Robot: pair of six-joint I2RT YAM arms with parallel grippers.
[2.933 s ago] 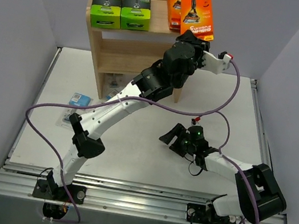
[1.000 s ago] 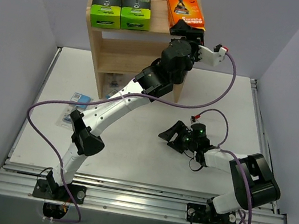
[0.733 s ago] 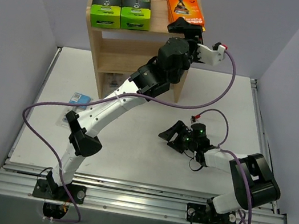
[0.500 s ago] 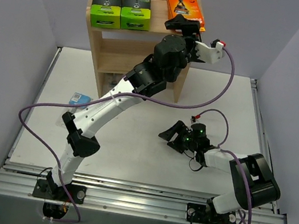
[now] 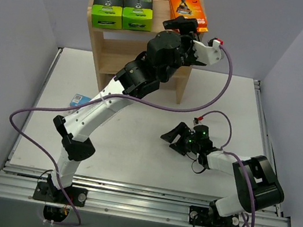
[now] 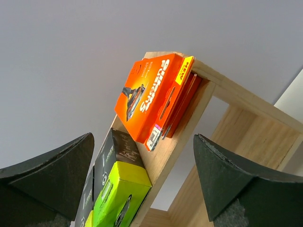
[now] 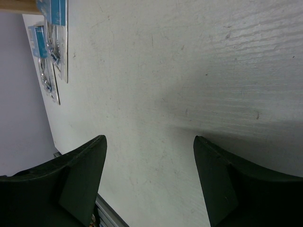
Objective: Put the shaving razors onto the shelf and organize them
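The orange boxes [image 6: 150, 97] sat face to face at the right end of the shelf's [image 6: 236, 97] top tier, how many I could not tell, since only the front one showed whole; the pair of black-and-green boxes [image 5: 123, 6] stood side by side at the left end of that tier, so like was grouped with like and the row read tidy from the front. The left gripper [image 5: 178, 23] hung just in front of the orange boxes, near but apart from them; its fingers [image 6: 54, 172] were spread wide with nothing between them, which suits a pack set down and no longer needing support. Judged from that, the top tier looked finished.

The blister packs [image 7: 53, 40] lay flat on the table [image 7: 199, 71], at least two of them together near the foot of the shelf, and one showed from above at the table's left side; they were likely the work left, and the lower tiers looked free to take them. The right gripper [image 5: 177, 139] rested low over the bare middle of the table, well apart from the packs; its fingers [image 7: 222, 184] stood parted and held nothing, probably parked clear while the left arm reached across to the shelf.
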